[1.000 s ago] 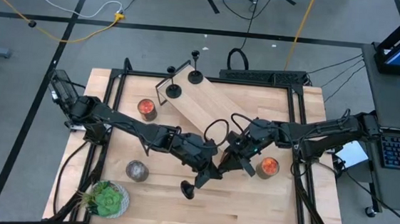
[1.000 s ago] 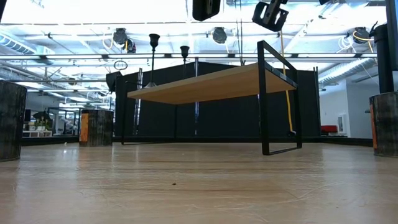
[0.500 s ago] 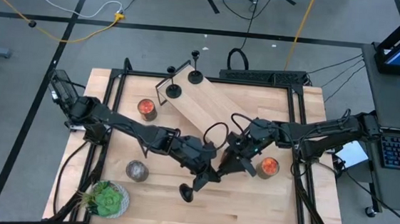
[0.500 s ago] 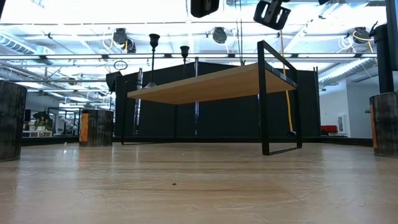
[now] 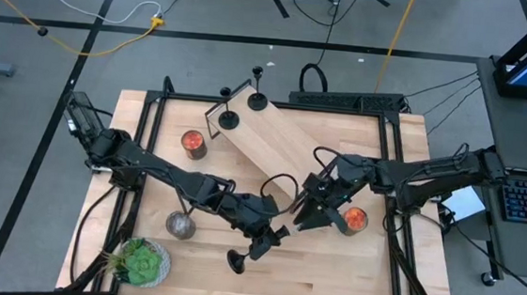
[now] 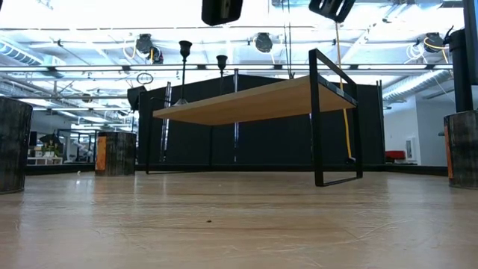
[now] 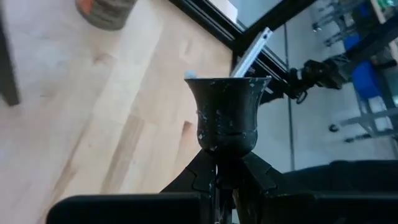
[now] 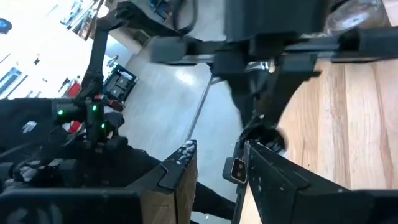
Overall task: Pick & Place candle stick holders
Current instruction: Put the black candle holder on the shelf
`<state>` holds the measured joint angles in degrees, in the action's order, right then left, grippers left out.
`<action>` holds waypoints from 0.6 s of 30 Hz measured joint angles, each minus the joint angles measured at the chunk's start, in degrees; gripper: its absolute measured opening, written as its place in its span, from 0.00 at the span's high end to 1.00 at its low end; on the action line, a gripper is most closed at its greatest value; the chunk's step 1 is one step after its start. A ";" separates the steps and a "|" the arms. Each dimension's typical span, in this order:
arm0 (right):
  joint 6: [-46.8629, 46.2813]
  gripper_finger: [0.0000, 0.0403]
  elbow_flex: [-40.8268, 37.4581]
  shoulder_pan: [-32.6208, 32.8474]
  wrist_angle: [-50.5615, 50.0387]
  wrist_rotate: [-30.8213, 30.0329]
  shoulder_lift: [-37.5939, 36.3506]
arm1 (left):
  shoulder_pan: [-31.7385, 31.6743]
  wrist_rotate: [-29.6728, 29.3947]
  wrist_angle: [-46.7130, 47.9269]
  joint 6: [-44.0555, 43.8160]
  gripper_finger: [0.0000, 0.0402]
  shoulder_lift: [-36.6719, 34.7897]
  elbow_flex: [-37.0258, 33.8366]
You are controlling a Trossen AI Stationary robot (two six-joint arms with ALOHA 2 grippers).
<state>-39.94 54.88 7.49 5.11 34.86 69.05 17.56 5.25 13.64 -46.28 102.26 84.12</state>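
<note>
My left gripper (image 5: 263, 245) is over the table's near middle, shut on a small matte black candle stick holder (image 5: 236, 260). The holder's flared end (image 7: 227, 115) sticks out past the fingers in the left wrist view. My right gripper (image 5: 303, 217) hangs open and empty just right of it, and its two fingers show apart in the right wrist view (image 8: 217, 163). Two more black candle stick holders (image 5: 229, 118) (image 5: 259, 100) stand upright by their round bases on the far end of a raised wooden shelf (image 5: 273, 144). They also show in the low view (image 6: 184, 48) (image 6: 221, 61). My left gripper pinches the holder's thin stem (image 7: 217, 177) between its two fingers, just behind the flared end. The fingers slant toward the table's near right, and the stem runs across them. The holder is lifted clear of the table, its flared end pointing away from the gripper.
The wooden shelf on a black frame (image 6: 328, 112) crosses the table's far middle at a slant. Two jars with orange tops (image 5: 193, 143) (image 5: 355, 220) and a grey jar (image 5: 180, 224) stand on the table. A leafy green plant (image 5: 141, 262) sits at the near left corner.
My left gripper has carried the candle stick holder toward the table's near left, away from my right gripper, still shut on it. My right gripper has stayed about where it was and risen a little.
</note>
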 joint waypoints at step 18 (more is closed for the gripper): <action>16.66 0.91 -0.05 1.42 -21.04 -10.88 -18.04 | 3.55 -46.40 -5.82 13.70 0.93 -11.25 0.00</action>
<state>-23.28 54.83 8.91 -15.93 23.98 51.01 21.11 -41.15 7.83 -32.57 91.01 84.12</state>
